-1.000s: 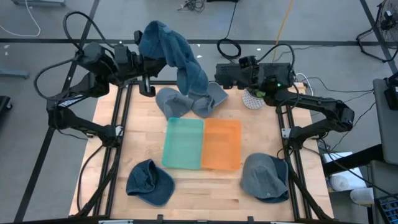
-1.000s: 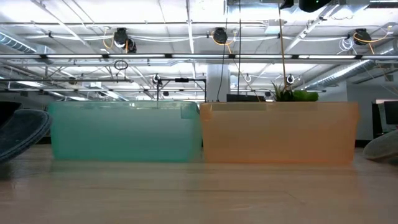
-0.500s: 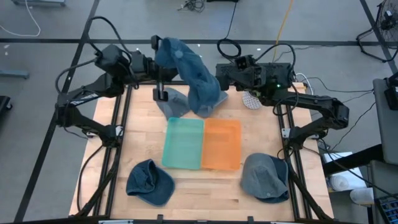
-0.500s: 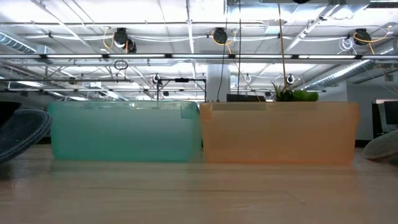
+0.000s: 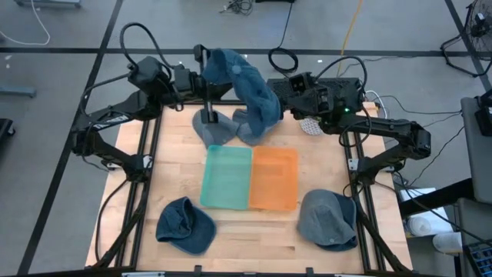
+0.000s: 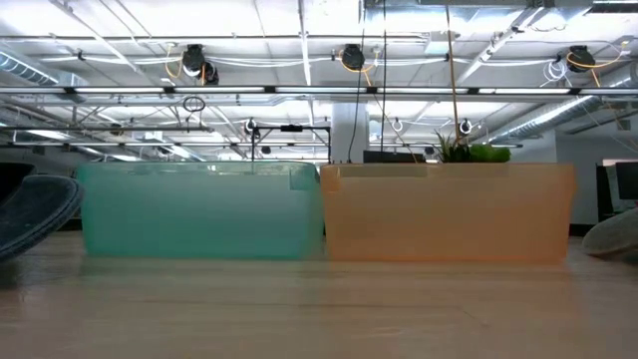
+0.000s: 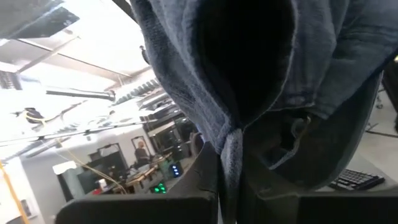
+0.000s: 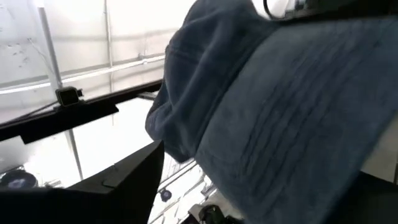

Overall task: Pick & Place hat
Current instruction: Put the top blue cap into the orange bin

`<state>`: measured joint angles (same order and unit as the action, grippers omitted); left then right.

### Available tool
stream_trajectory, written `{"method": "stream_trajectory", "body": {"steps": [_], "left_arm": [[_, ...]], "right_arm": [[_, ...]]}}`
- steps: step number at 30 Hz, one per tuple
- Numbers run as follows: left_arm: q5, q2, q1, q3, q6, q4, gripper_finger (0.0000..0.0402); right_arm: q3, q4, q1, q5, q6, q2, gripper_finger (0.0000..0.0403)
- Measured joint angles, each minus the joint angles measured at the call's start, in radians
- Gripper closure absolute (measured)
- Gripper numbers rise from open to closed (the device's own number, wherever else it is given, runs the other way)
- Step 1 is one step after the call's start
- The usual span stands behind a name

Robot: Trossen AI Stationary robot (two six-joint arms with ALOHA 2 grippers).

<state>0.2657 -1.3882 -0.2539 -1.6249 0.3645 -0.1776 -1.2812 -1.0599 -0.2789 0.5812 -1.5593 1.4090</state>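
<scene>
Jaws of left gripper [image 5: 209, 71] clenched on blue hat [image 5: 244, 88], which hangs above the counter's [image 5: 169, 165] far edge. Right gripper [image 5: 286, 91] just beside the hat, jaws' state unclear. Teal bin [image 5: 227, 177] and orange bin [image 5: 274, 178] mid-counter.

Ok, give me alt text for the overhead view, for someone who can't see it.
Left gripper holds a blue hat up over the table's far edge, with the right gripper beside it. Below sit a teal bin and an orange bin.
</scene>
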Motion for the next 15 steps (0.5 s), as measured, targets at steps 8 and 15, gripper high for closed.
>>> {"method": "stream_trajectory", "body": {"steps": [8,15], "left_arm": [[-0.003,0.001,0.010,0.000,-0.007,0.000,0.0389],[0.019,0.002,0.024,0.000,-0.033,0.000,0.0389]], "right_arm": [[0.000,-0.019,0.000,-0.016,0.021,0.000,0.0213],[0.000,-0.020,0.000,-0.055,0.061,0.000,0.0310]]}}
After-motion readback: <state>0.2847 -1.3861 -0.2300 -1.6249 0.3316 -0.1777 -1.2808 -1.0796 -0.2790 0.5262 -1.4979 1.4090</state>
